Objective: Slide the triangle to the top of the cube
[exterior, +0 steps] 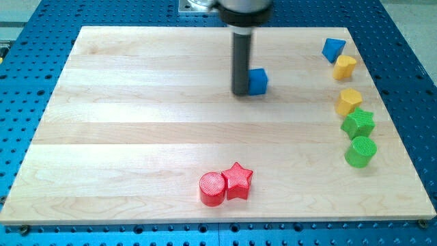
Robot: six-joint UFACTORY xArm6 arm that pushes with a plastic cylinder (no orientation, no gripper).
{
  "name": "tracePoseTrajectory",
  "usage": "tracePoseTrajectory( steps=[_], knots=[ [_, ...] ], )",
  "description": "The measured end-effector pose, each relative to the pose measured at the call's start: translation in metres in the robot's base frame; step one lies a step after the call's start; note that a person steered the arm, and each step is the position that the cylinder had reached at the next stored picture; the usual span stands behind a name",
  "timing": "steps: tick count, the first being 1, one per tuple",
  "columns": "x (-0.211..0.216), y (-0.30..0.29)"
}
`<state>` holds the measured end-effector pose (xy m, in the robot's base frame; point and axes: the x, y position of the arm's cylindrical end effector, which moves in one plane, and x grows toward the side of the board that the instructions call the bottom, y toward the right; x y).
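The wooden board (136,102) carries all blocks. My tip (241,92), a plain rod with nothing to open or close, touches the blue cube (258,81) on its right. The blue triangle (332,48) lies well right, slightly above.

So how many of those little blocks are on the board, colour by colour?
Blue: 2, a cube beside my tip and a triangle
Yellow: 2
Green: 2
Red: 2, a cylinder and a star
Total: 8
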<state>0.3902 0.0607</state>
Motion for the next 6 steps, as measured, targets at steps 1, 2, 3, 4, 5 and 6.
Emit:
tracePoseTrajectory(
  steps=[1, 2, 3, 4, 5, 6],
  knots=[
    [-0.044, -0.006],
    [-0.122, 0.060],
    [-0.175, 0.134],
    [-0.136, 0.223],
    [-0.109, 0.232],
    [-0.120, 0.155]
  ],
)
